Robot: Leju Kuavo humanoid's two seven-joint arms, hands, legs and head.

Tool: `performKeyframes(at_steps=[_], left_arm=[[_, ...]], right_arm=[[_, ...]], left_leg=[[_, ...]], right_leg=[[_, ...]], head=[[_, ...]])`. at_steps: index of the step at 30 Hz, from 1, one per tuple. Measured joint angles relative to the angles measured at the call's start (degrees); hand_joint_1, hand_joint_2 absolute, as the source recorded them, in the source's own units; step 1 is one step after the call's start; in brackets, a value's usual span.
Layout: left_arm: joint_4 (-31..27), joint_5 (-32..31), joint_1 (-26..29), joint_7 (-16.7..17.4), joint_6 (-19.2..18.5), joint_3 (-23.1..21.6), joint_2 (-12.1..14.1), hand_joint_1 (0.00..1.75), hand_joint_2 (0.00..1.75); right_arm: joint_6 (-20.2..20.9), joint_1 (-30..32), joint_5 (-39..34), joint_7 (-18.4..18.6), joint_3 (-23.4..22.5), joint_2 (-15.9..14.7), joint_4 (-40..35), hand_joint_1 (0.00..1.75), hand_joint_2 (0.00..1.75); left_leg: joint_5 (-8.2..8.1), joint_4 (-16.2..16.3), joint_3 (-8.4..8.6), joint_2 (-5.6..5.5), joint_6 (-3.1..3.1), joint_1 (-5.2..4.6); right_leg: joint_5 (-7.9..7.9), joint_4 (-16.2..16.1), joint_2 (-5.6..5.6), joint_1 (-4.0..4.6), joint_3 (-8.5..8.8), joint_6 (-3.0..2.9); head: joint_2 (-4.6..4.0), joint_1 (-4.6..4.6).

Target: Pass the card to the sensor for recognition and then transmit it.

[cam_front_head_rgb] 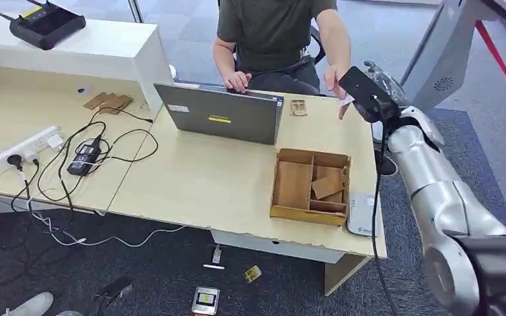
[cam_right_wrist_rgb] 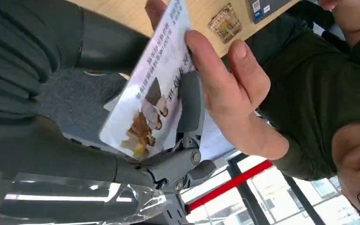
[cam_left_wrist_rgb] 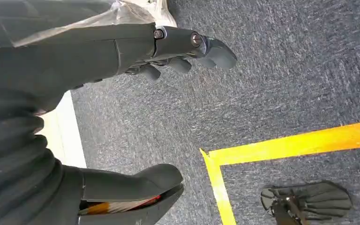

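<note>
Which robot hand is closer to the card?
The right hand. It touches the card, which a person's hand also grips. The left hand hangs over the carpet.

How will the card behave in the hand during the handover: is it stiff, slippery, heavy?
The card looks thin and flat with no sag, so it is probably stiff and light. Its printed face seems glossy, so it may slip between the right hand's fingers. The person's hand already touches it, so a pull could slide it out.

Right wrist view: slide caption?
Robot hand offers the printed card as a person's hand grasps it.
</note>
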Motion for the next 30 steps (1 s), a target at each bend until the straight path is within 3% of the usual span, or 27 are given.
performKeyframes(at_steps=[6,14,17,22,30], left_arm=[[0.00,0.09,-0.02,0.18,0.20,0.00,-0.17,0.00,1.75],[0.00,1.51,0.99,-1.35,1.07,0.00,0.17,0.00,1.75],[0.00,1.99,2.03,-2.36,1.11,0.07,0.63,0.00,1.75],[0.00,2.86,3.78,-3.39,1.20,0.37,1.77,0.00,1.75],[0.00,4.28,6.03,-4.94,1.20,2.03,3.82,0.00,1.75]], right_arm=[[-1.58,-0.12,-1.51,0.31,-0.50,-0.04,0.90,0.00,1.75],[-2.19,-1.89,-5.11,-5.77,-1.90,-0.98,-0.30,0.00,1.75],[-0.27,-1.02,-7.45,-5.86,-2.27,-2.40,-3.82,0.00,1.75],[8.38,6.49,-12.22,1.93,-2.32,-6.78,-18.00,0.00,1.75],[21.83,20.18,-12.21,11.33,-2.88,-14.18,-46.10,0.00,1.75]], left_leg=[[0.00,0.00,0.00,0.00,0.00,0.00],[0.00,0.00,0.01,0.00,0.00,0.00],[0.00,0.00,0.02,-0.04,0.00,0.01],[-0.02,0.00,0.04,-0.02,0.03,0.01],[-0.06,0.01,0.04,-0.01,0.04,-0.01]], right_leg=[[0.00,0.01,0.00,0.00,0.00,0.00],[0.00,0.01,0.00,0.01,0.00,-0.01],[0.00,-0.02,-0.01,0.01,0.02,0.00],[0.00,-0.09,-0.01,0.00,0.06,0.00],[0.00,-0.09,0.00,-0.01,0.01,0.00]], head=[[0.00,0.00],[0.00,-0.02],[0.00,0.00],[0.00,0.00],[0.00,-0.04]])
